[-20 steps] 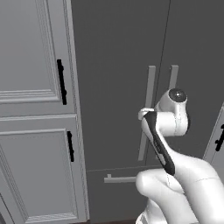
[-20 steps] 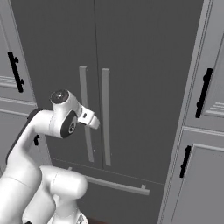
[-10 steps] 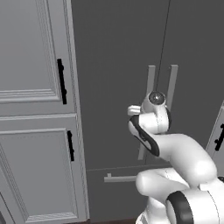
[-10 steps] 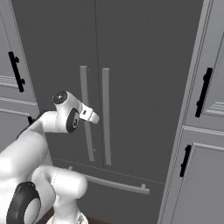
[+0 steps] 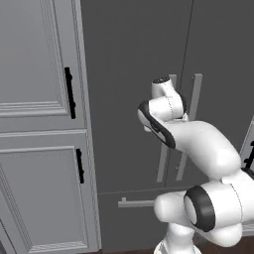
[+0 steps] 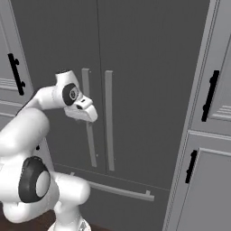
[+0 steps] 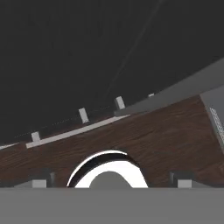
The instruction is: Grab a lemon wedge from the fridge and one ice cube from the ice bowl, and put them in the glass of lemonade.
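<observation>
A: Where is the fridge (image 5: 139, 74)?

B: Straight ahead of the arm, both dark grey doors closed. Its two pale vertical bar handles (image 6: 108, 119) stand side by side at the seam, and a horizontal bar handle (image 6: 118, 191) runs across the drawer front below them.

A: And the gripper (image 6: 81, 110)?

B: It sits at the end of the raised forearm, just in front of the left door handle in the right base view. The hand points downward and toward the door. In the left base view the wrist hides it.

A: Open or closed?

B: From the hand view, the two dark finger tips (image 7: 41, 178) rise far apart at the bottom corners, so the jaws stand wide, with nothing between them.

A: What else does the hand camera see?

B: The dark fridge front above, the drawer's bar handle running aslant across the middle, and brown wooden floor (image 7: 166, 135) beneath.

A: Anything around the fridge?

B: Panelled grey cupboards (image 5: 34, 124) with black handles (image 5: 70, 93) on both sides. The lemon wedge and ice bowl I can't place from here
</observation>
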